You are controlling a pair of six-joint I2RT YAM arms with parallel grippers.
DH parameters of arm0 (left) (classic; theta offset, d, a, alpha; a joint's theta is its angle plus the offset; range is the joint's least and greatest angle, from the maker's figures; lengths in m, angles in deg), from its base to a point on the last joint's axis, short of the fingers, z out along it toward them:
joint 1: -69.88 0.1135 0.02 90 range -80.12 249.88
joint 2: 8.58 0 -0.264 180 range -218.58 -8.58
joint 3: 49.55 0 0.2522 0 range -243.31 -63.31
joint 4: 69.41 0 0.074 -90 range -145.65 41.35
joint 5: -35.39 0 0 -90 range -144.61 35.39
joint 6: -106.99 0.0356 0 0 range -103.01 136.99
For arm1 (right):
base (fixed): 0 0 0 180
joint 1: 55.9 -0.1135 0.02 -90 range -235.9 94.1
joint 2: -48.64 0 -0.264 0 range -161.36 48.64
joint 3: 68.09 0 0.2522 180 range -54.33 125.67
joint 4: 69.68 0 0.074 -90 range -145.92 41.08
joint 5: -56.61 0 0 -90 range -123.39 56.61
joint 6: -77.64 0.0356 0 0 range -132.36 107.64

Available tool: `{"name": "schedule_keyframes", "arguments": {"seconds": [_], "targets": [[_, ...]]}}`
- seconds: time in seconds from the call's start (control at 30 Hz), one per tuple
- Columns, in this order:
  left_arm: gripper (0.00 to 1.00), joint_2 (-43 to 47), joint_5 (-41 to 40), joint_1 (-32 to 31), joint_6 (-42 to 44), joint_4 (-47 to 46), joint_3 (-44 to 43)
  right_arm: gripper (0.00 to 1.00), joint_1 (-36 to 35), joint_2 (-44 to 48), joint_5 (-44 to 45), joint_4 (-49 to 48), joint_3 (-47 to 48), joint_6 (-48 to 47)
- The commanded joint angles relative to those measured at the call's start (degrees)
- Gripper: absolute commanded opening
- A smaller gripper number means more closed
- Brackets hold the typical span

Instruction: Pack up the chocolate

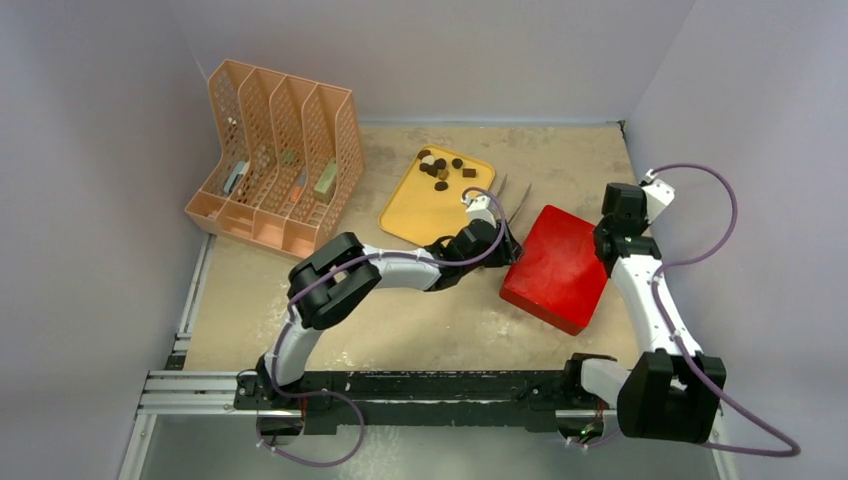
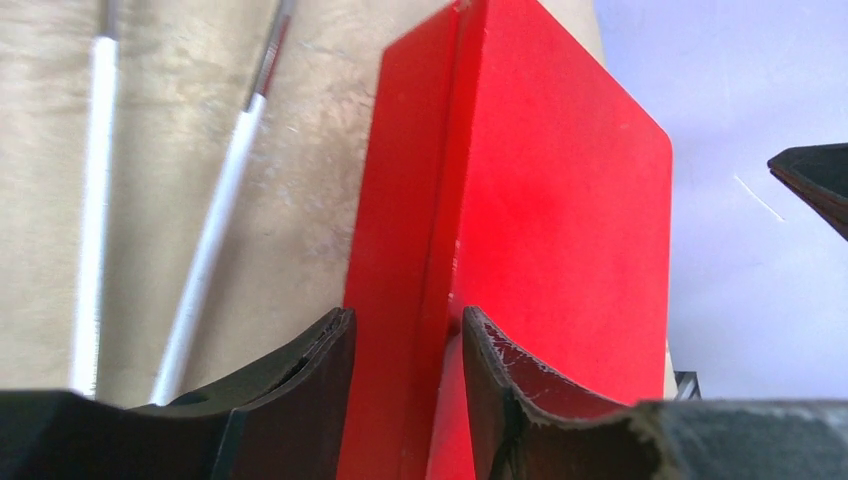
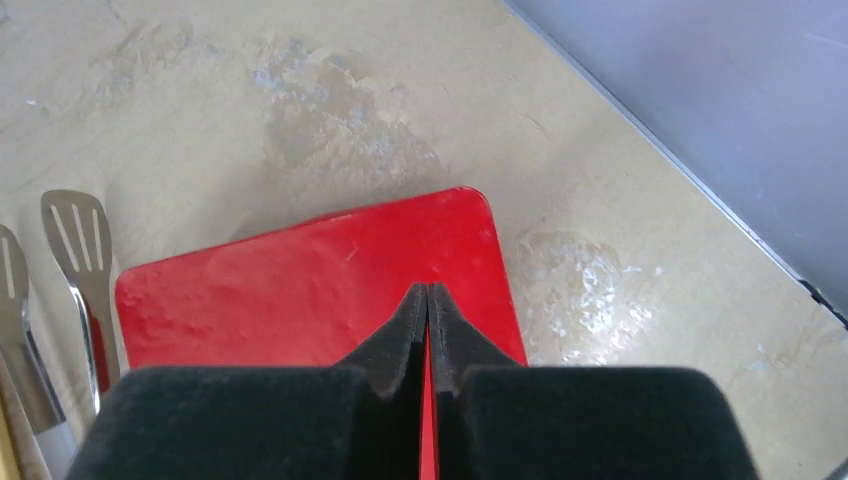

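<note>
1. Nearest the arm bases, the bare counter (image 1: pixel 420 320) holds nothing that belongs to the task.
2. Further in, both arms meet at the red box (image 1: pixel 555 265), which is shut. The left end effector (image 2: pixel 407 312) straddles the box's left edge, one finger on each side of a seam. The fingers stand apart, and I cannot tell whether they pinch the edge or only bracket it.
3. The right end effector (image 3: pixel 428 290) sits at the box's right edge, closed tip to tip. A red sliver shows in the slit below the tips. Whether that is a pinched rim or the box seen through the gap is unclear.
4. My reading is that the step in hand is opening the box and that no packing has begun. The next move likely needs one side to hold the base down while the other lifts the lid along the seam. A weak pinch may slip off the smooth edge.
5. Just past the box lie the metal tongs (image 1: pixel 517 200), untouched, between the box and the tray.
6. Beyond them is the yellow tray (image 1: pixel 405 215). The chocolate (image 1: pixel 440 170) is clustered at its far end, as small dark pieces well apart from the box.
7. Farthest left stands the orange file rack (image 1: pixel 275 165). The small items in its slots are too small to identify.
8. The box's inside and any hinge are hidden.
</note>
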Motion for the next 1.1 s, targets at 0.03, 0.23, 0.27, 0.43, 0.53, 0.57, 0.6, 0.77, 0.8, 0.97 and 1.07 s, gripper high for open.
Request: {"name": "schedule_keyframes", "arguments": {"seconds": [0.03, 0.23, 0.27, 0.43, 0.53, 0.57, 0.6, 0.77, 0.8, 0.97, 1.07], "targets": [[0.46, 8.68, -0.05, 3.21, -0.27, 3.62, -0.99, 0.0, 0.69, -5.3, 0.0, -7.12, 1.54, -4.48], [0.57, 14.84, 4.17, 3.45, 3.98, 7.99, 1.66, 0.0, 4.82, -11.02, -3.88, -10.54, 2.28, -7.28], [0.57, 15.54, 5.64, 3.46, 4.14, 7.89, 2.3, 0.0, 5.54, -11.97, -4.6, -10.85, 2.68, -7.61], [0.47, 16.33, 12.08, 2.78, 6.28, 8.01, 4.04, 0.0, 7.82, -17.26, -7.95, -11.26, 3.54, -6.53], [0.44, 14.39, 14.59, 2.58, 6.56, 8.86, 3.86, 0.0, 8.16, -19.75, -8.24, -9.34, 2.07, -4.53], [0.42, 13.92, 15.53, 2.54, 6.5, 8.91, 3.77, 0.0, 8.16, -19.81, -7.75, -9.41, 1.49, -4.68], [0.42, 13.45, 16.15, 2.58, 6.57, 9.17, 3.56, 0.0, 8.11, -19.73, -7.34, -9.43, 1.36, -5.25], [0.38, 11.12, 17.12, 2.49, 7.41, 11.29, 2.47, 0.0, 8.13, -16.54, -7.37, -5.07, 6.56, -6.89], [0.37, 10.44, 17.25, 2.49, 7.24, 11.09, 2.35, 0.0, 8.16, -15.45, -7.59, -4.06, 7.85, -6.86], [0.32, 6.72, 17.88, 2.49, 6.84, 11.13, 0.75, 0.0, 8.22, -11.54, -10.41, -2.71, 10.92, -5.58], [0.31, 5.68, 17.42, 2.49, 6.75, 11.34, 0.73, 0.0, 8.11, -10.4, -16.57, -7.09, 9.15, -6.3]]}}
